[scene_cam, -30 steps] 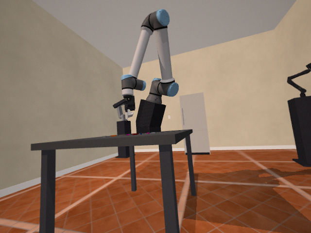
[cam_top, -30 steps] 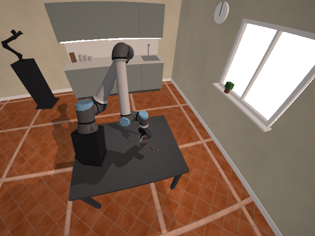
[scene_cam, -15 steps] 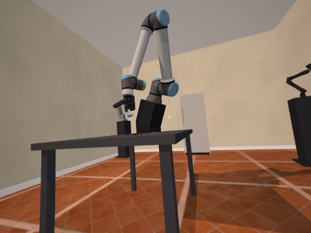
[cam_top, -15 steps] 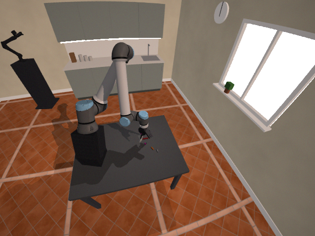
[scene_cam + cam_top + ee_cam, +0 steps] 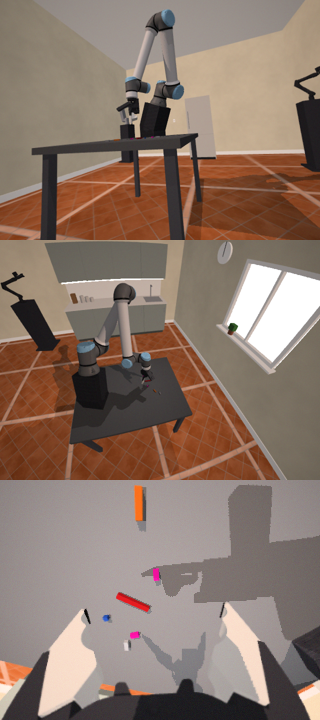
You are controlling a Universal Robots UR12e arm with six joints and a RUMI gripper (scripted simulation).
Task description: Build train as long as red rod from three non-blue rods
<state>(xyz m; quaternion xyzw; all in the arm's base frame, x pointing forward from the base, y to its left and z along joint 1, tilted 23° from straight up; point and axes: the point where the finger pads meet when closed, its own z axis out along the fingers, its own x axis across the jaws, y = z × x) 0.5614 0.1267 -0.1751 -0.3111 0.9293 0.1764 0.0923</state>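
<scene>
In the wrist view, the red rod (image 5: 133, 602) lies at center-left, between and beyond the fingertips of the wide-spread, unloaded gripper (image 5: 143, 383) (image 5: 128, 123) (image 5: 155, 606).

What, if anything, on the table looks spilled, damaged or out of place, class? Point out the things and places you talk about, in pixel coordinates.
Nothing stands out: the red rod (image 5: 147, 381) (image 5: 139, 137) (image 5: 133, 602) and orange rod (image 5: 154, 390) (image 5: 117, 139) (image 5: 138, 503) look whole, the rods in the wrist view lie separate, and no spill shows.
</scene>
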